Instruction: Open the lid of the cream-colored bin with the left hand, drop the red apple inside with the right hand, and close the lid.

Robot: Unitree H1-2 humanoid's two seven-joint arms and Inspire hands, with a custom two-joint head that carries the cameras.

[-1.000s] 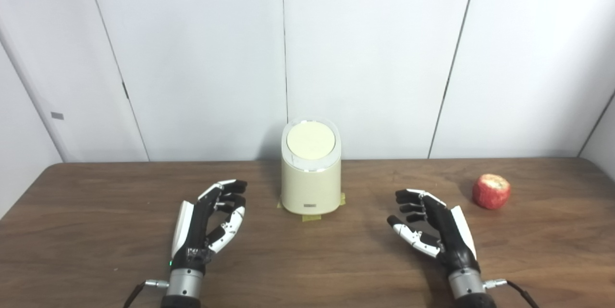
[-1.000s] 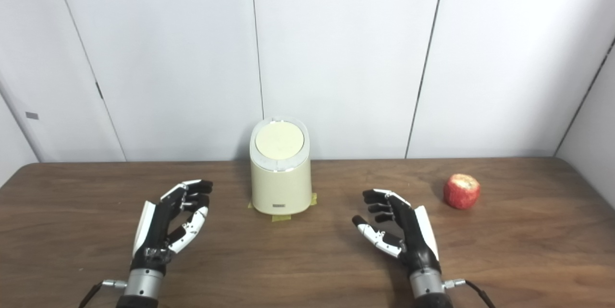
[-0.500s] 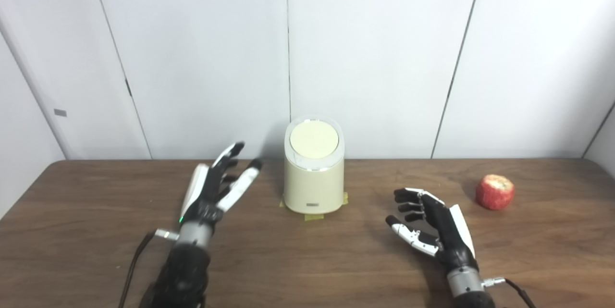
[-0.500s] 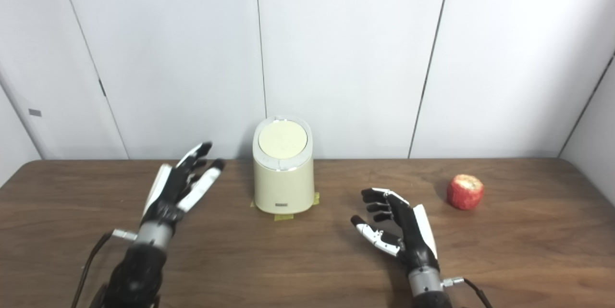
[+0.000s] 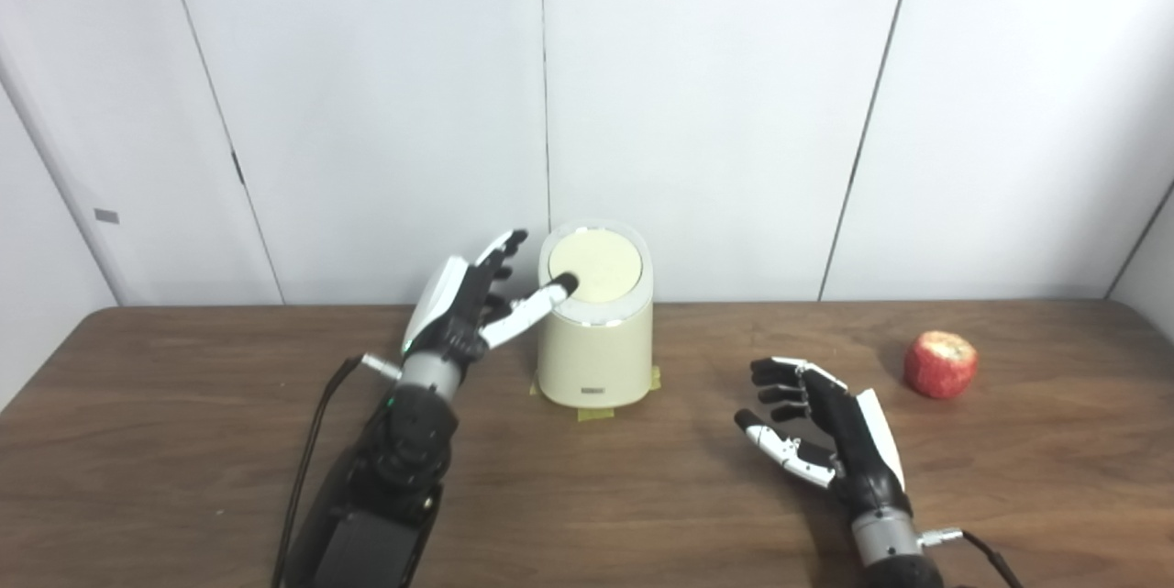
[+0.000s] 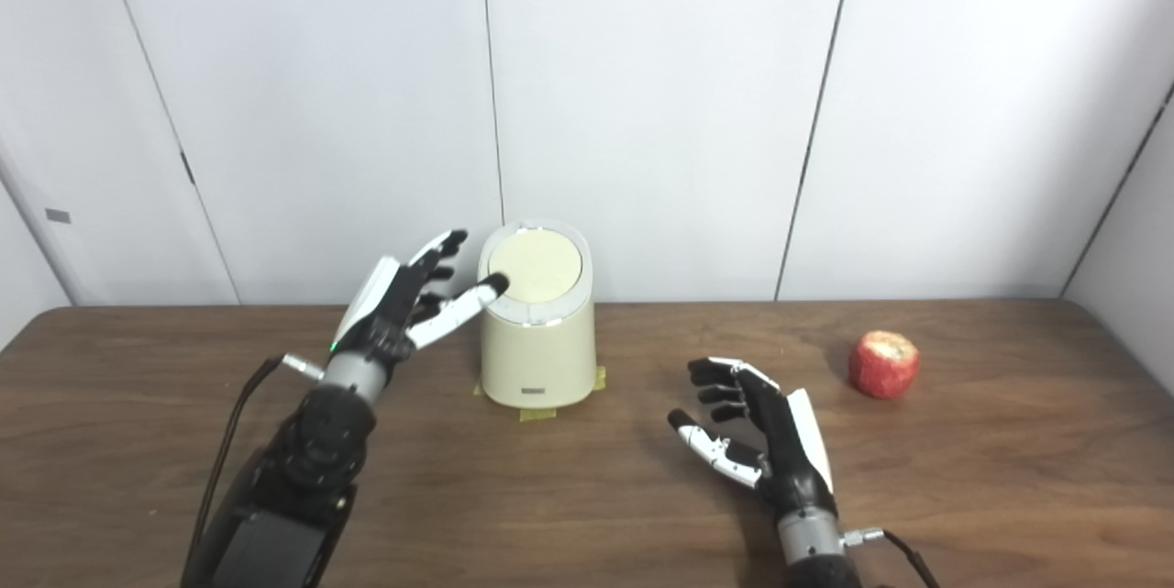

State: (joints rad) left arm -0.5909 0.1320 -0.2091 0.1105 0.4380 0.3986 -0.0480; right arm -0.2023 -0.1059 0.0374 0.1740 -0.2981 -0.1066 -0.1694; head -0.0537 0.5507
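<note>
A big brown table point(image 5: 183, 441) filled the bottom half of the picture, with a white wall point(image 5: 715, 93) behind it across the top half.

The cream-colored bin point(image 5: 594, 345) stood near the middle of the picture, at the back of the table. Its round lid point(image 5: 596, 266) was down flat on top. Bits of yellow tape point(image 5: 596, 415) stuck out from under the bin at the front.

The left hand point(image 5: 463, 308) was up beside the bin, just left of the middle. Its fingers were spread apart and held nothing. The thumb reached over to the left edge of the lid, and its dark tip seemed to touch it. The other fingers pointed up past the bin's left side.

The right hand point(image 5: 830, 441) was low on the right side of the picture, well away from the bin. Its fingers were curled a little but apart, with nothing in them.

The red apple point(image 5: 940, 365) sat alone on the table at the far right, past the right hand and not touching it.
</note>
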